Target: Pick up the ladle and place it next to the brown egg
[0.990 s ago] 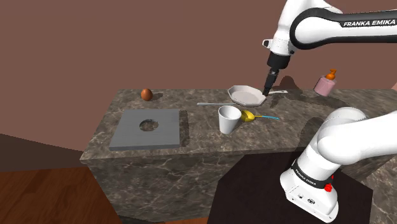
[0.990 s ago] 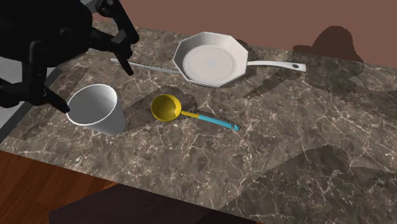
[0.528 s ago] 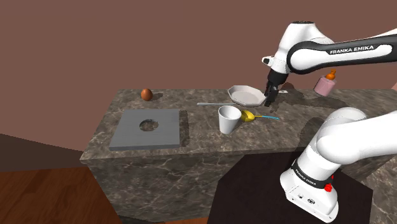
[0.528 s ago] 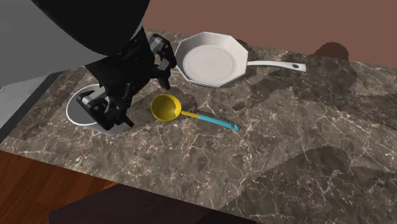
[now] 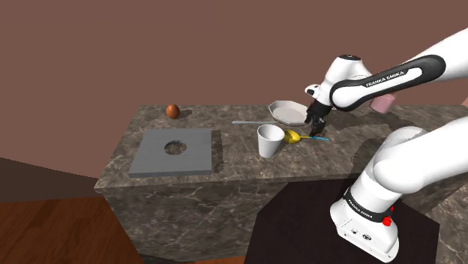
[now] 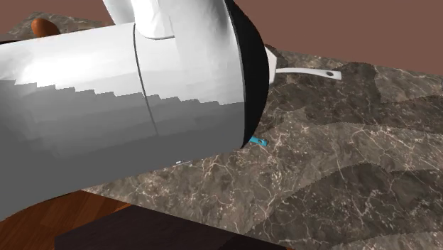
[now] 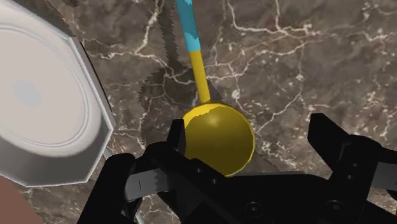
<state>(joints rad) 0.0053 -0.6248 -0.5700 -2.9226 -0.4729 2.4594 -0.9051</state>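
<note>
the gripper (image 7: 250, 132) is spread open, low over the dark marbled counter (image 5: 247, 169). the yellow bowl of the ladle (image 7: 219, 137) lies between its two black fingers (image 7: 331, 146). one finger stands apart from the bowl. the other is just at its rim, and i cannot tell if it touches, so nothing is pinched yet. the ladle lies flat, with its blue handle pointing away from the gripper. in the shoulder view it is just beside the white cup (image 5: 270, 140), with the white eight-sided pan (image 5: 289, 112) just behind it. the brown egg (image 5: 172, 111) sits well apart, at the far corner of the counter toward the shoulder view's left, beyond a grey slab (image 5: 174, 152).

in my judgement several things can go wrong. the bowl is round and looks smooth, so closing fingers may push it out, or catch only its edge. then the long handle would weigh the ladle down, and it may turn or drop on the way. the pan is close, and a finger could hit its rim. a ladle put down too near the egg may knock it, and an egg rolls easily.

the only writing i can read is "franka emika" on the white arm (image 5: 390, 75). the marks on the arm's base (image 5: 367, 217) are too small to read.
</note>
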